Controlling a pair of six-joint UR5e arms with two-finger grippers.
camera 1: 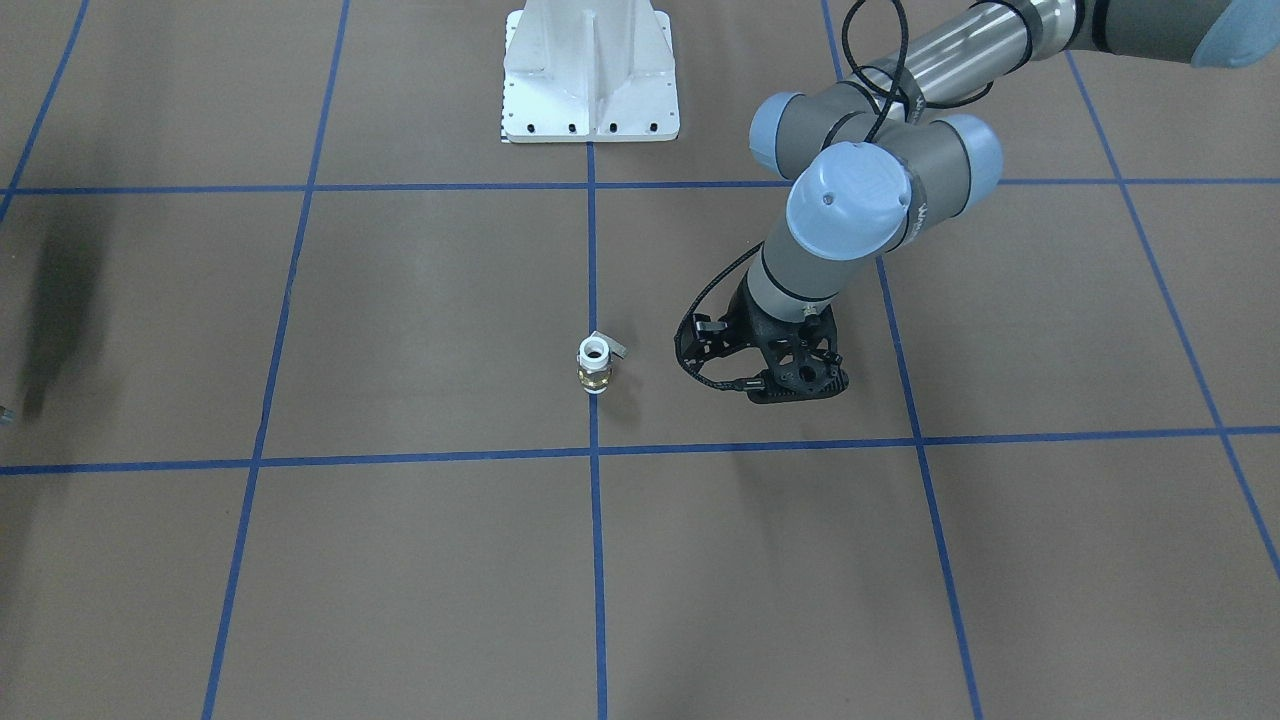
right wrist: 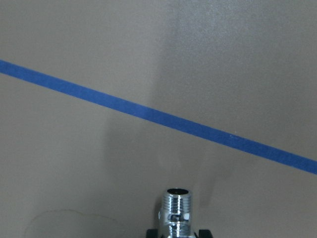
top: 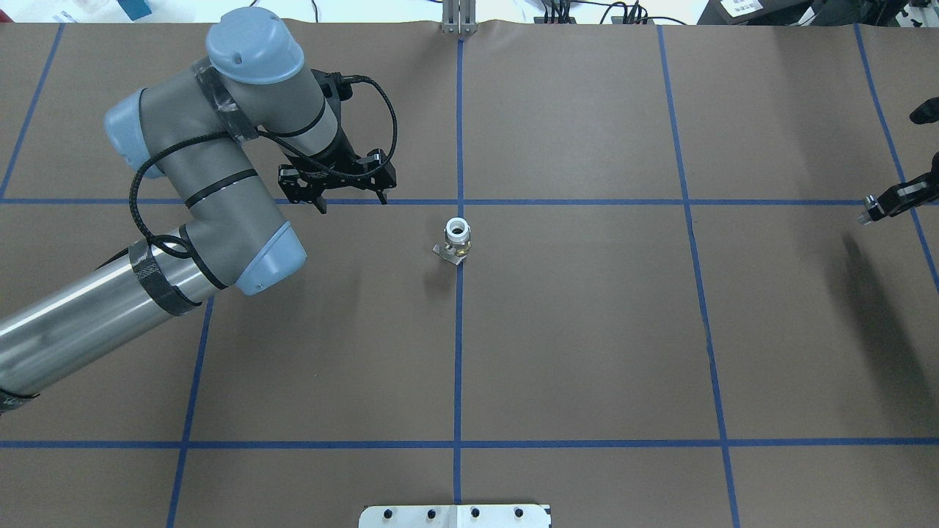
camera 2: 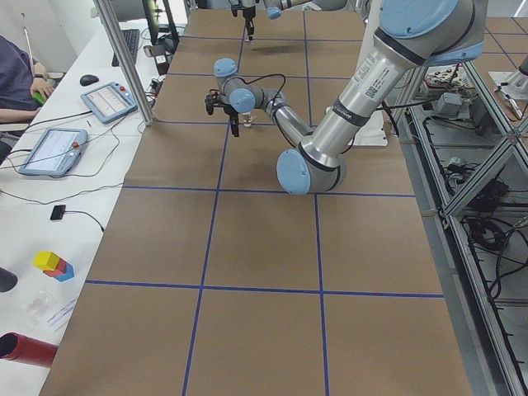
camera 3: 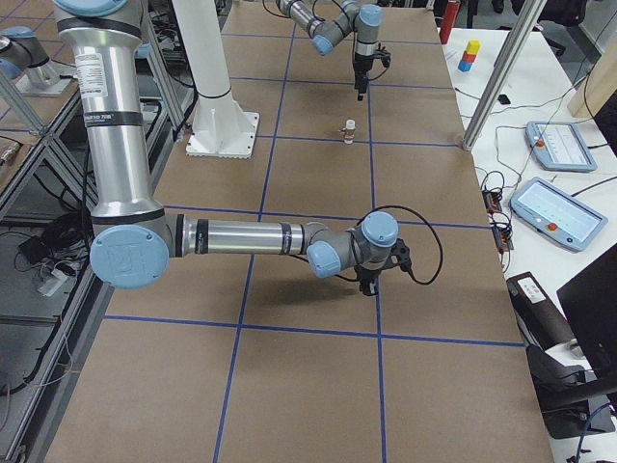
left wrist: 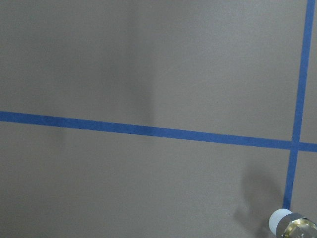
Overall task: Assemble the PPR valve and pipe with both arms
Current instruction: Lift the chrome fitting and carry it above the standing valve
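Left gripper hung over the table with its fingers apart and nothing between them. The valve was near it but clear of it, off to one side. In the left wrist view it showed only at the bottom right corner, so the gripper was not lined up on it. The valve stood upright on one white end with the other white socket facing up and the grey lever sticking out at the side. That pose probably left the brass middle free for a side grab and the top socket open to take the fitting. Right gripper was well away from the valve, over the table, clamped on the pipe. It gripped the pipe by the back end, with the threaded, open end poking out past the fingertips, likely so the thread stayed free to go into the valve. The parts were not joined. Judged step: left arm needs to pick up the valve. Counts: one valve, one pipe, two arms, two grippers, one white pedestal.
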